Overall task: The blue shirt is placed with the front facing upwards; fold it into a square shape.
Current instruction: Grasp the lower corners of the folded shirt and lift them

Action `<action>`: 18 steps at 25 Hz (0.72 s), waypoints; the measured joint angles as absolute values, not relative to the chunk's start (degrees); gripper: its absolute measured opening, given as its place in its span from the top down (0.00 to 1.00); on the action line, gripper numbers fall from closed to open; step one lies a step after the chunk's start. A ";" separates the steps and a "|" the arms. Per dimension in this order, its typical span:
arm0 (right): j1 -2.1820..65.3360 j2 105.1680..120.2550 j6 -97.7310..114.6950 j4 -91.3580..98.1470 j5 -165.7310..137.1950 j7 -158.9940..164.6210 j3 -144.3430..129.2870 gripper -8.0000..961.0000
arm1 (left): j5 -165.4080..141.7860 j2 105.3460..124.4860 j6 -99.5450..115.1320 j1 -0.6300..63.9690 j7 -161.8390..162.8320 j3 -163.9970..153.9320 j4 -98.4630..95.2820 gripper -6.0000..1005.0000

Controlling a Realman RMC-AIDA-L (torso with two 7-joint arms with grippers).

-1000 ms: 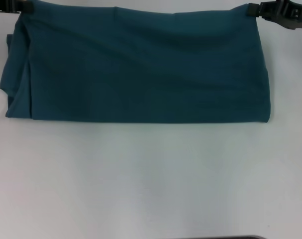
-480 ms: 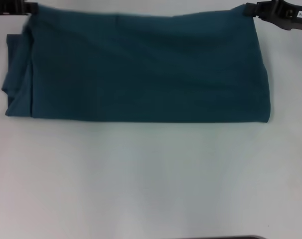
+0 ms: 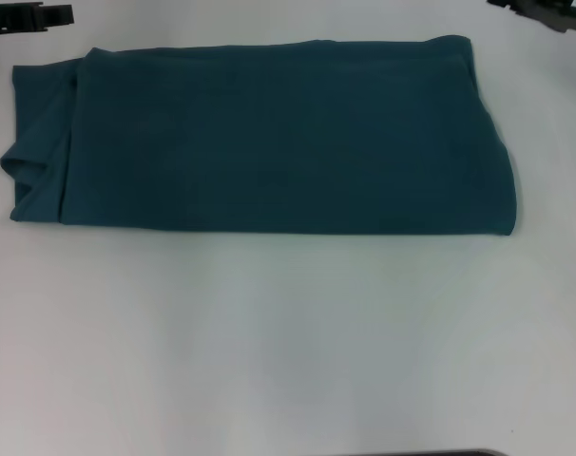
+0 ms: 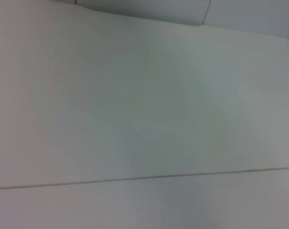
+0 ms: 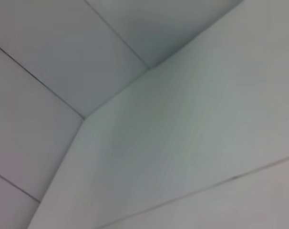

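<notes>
A pale, plain table (image 3: 288, 342) fills the head view, its near half bare. At the far left edge the left gripper (image 3: 50, 15) shows as a dark tip, clear of the cloth and holding nothing; whether its fingers are parted I cannot tell. The right gripper (image 3: 530, 8) sits at the far right corner, also apart from the fabric, its finger state likewise unreadable. Between and below them the blue shirt (image 3: 269, 142) lies flat on the far half of the table, folded into a wide band (plain teal side up, no print showing). Its right end is a rounded fold; at its left end a sleeve pokes out, curled at the hem. Both wrist views show only pale panelled surfaces.
</notes>
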State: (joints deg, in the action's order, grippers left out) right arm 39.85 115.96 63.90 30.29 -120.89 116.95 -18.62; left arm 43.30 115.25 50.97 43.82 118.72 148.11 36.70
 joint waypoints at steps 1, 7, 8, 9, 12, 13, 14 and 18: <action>39.55 115.82 64.40 30.40 -120.03 116.36 -18.63 0.62 | 43.33 115.44 51.03 43.61 118.97 148.12 37.23 0.66; 36.27 115.50 70.68 33.04 -115.75 112.80 -18.63 0.33 | 43.43 117.93 56.04 40.69 121.17 147.88 45.63 0.41; 35.73 115.38 72.16 33.35 -115.51 112.55 -18.64 0.31 | 43.47 118.26 57.62 40.23 121.37 147.95 47.09 0.38; 35.18 115.15 73.47 33.69 -115.38 112.47 -18.63 0.28 | 43.64 118.58 59.39 39.59 121.54 148.08 48.62 0.36; 33.83 114.15 77.82 34.38 -115.64 112.36 -18.85 0.20 | 44.98 119.47 63.54 37.89 121.87 148.13 52.34 0.27; 33.33 113.76 79.08 34.69 -115.83 112.46 -19.24 0.18 | 45.75 119.84 64.88 37.09 121.87 148.08 53.68 0.24; 32.86 113.40 80.34 35.03 -116.01 112.65 -19.74 0.18 | 46.74 120.16 66.22 36.31 121.82 147.99 54.88 0.22; 31.00 111.79 83.26 36.40 -116.61 114.50 -23.12 0.19 | 49.09 120.88 70.22 33.72 121.61 147.96 57.34 0.16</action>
